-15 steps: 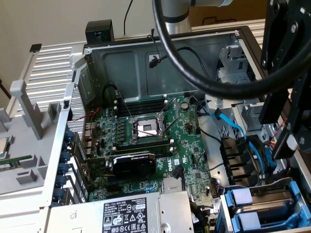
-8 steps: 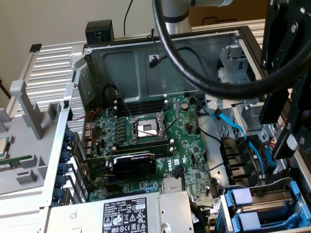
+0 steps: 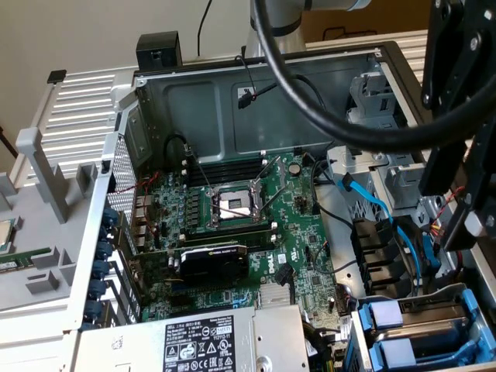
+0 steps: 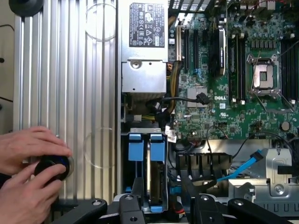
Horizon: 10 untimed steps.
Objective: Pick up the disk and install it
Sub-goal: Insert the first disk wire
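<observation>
Tool point(image 4: 161, 186) first: we've got its two black fingers point(image 4: 138, 189) standing apart, and nothing we can see is pinched between them. It hangs just over the drive bay point(image 4: 174, 161) in a corner of the open case point(image 3: 232, 101).

Right under it is the disk point(image 4: 148, 175), standing on edge down in that bay, a silver strip between two blue tabs point(image 4: 135, 149). One finger crosses in front of its blue rail; we can't say whether it touches.

On the exterior view's right, the tool's black linkage hangs above the blue-framed bay in the lower corner.

Moving out, a blue cable point(image 4: 238, 169) runs past the black slots just beside the bay. Next along the case wall comes the grey power supply point(image 4: 144, 77) with its black-and-white sticker. Beyond it the green board point(image 4: 224, 109) lies flat in the case, with the bare socket point(image 4: 262, 74) in its metal frame and a black card point(image 3: 213, 263) plugged in upright.

Outside the case we see the ribbed metal table point(image 4: 65, 84), and on it two hands point(image 4: 25, 147) are cupped around a round black knob point(image 4: 51, 168) with a blue ring.
</observation>
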Available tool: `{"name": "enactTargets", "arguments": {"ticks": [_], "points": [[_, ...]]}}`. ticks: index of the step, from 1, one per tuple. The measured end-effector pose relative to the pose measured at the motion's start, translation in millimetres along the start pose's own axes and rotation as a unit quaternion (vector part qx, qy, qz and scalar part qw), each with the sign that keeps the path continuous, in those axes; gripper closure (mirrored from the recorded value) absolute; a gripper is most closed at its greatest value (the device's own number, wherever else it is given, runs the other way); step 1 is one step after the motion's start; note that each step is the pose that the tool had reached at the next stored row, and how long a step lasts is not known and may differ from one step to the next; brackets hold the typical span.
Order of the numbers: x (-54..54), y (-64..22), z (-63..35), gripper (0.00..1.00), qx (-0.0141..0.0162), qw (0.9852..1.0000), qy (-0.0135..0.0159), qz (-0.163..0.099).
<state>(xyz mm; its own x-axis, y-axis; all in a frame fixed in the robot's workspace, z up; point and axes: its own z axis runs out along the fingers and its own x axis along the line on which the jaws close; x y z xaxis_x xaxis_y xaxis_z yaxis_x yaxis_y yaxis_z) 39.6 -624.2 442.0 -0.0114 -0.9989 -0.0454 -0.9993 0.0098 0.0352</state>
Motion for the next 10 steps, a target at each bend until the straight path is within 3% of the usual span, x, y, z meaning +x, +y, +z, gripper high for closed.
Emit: {"name": "enactTargets", "arguments": {"ticks": [5,10], "points": [[-5.2,-9.3,0.2,0.55,0.0000,1.0000,0.0000,0.001],[-6.8,-9.4,0.7,0.55,0.0005,1.0000,-0.0001,0.006]]}}
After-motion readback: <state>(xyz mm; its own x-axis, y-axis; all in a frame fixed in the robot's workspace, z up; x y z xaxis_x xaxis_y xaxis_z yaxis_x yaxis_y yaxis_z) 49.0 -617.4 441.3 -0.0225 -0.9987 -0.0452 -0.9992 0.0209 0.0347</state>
